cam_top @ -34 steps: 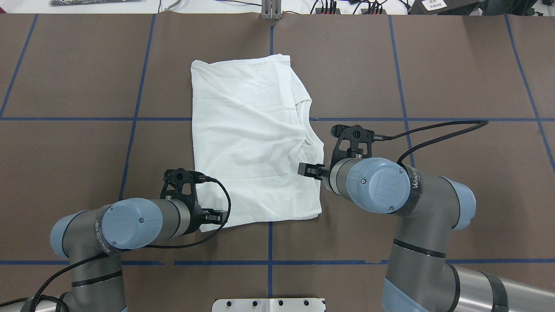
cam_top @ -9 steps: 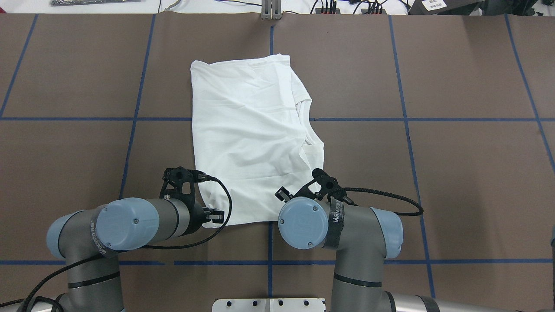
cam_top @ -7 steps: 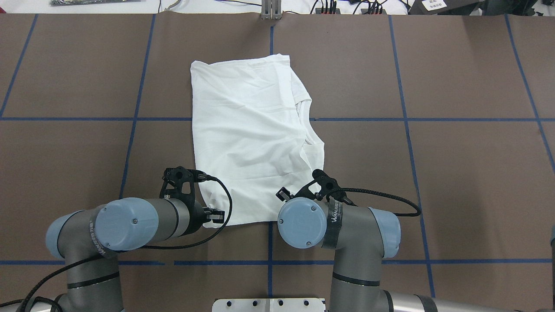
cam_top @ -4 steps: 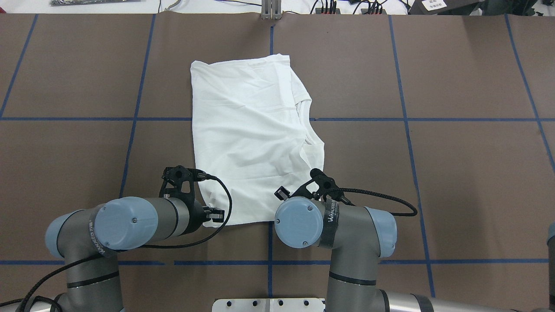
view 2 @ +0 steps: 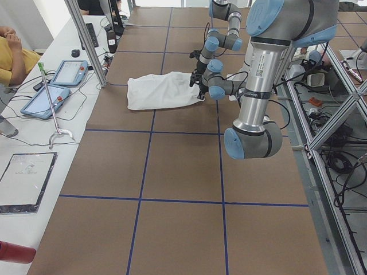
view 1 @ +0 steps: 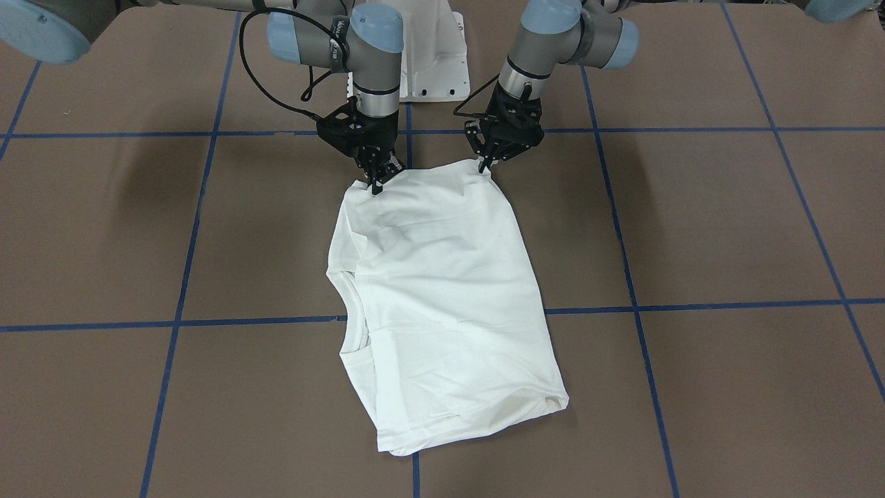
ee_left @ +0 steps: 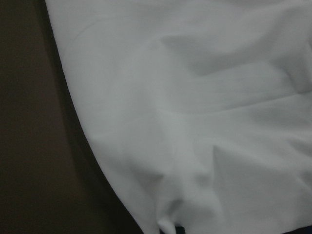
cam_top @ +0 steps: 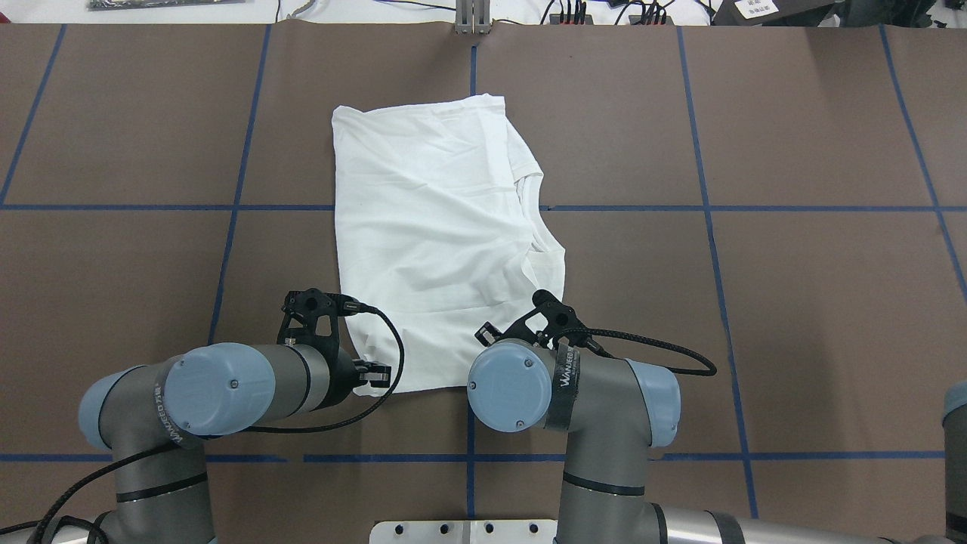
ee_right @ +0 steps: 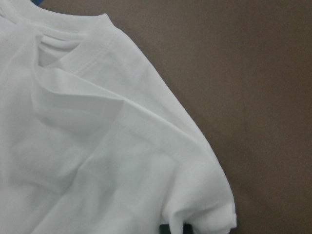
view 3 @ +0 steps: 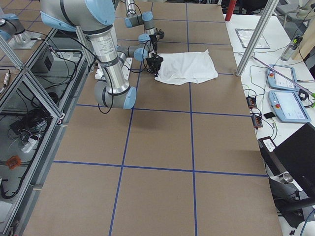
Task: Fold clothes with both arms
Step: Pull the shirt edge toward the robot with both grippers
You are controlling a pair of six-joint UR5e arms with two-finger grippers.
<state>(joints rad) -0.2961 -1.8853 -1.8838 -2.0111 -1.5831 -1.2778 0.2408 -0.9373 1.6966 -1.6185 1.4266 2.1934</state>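
The clothes are one white T-shirt (cam_top: 438,227), folded into a long block on the brown table (cam_top: 793,302), its collar (view 1: 349,325) on the robot's right side. In the front-facing view my left gripper (view 1: 486,164) pinches the shirt's near-left corner, shut on it. My right gripper (view 1: 376,184) is closing on the near-right corner, where the cloth stands slightly bunched. In the overhead view my left gripper (cam_top: 375,375) shows at that corner, while the right one is hidden under its own wrist. White cloth (ee_left: 195,97) fills the left wrist view, and the right wrist view shows the hemmed corner (ee_right: 214,214).
The white pedestal base (view 1: 432,62) sits just behind both arms. Blue tape lines (cam_top: 702,208) cross the table. A side table with tablets (view 2: 54,86) and a seated person (view 2: 11,51) lies beyond the far edge. Cables (cam_top: 574,11) run along that edge.
My right arm left the shirt's right side, swung to its near-right corner, and has edged slightly left over the last second. The left arm has held still at its corner.
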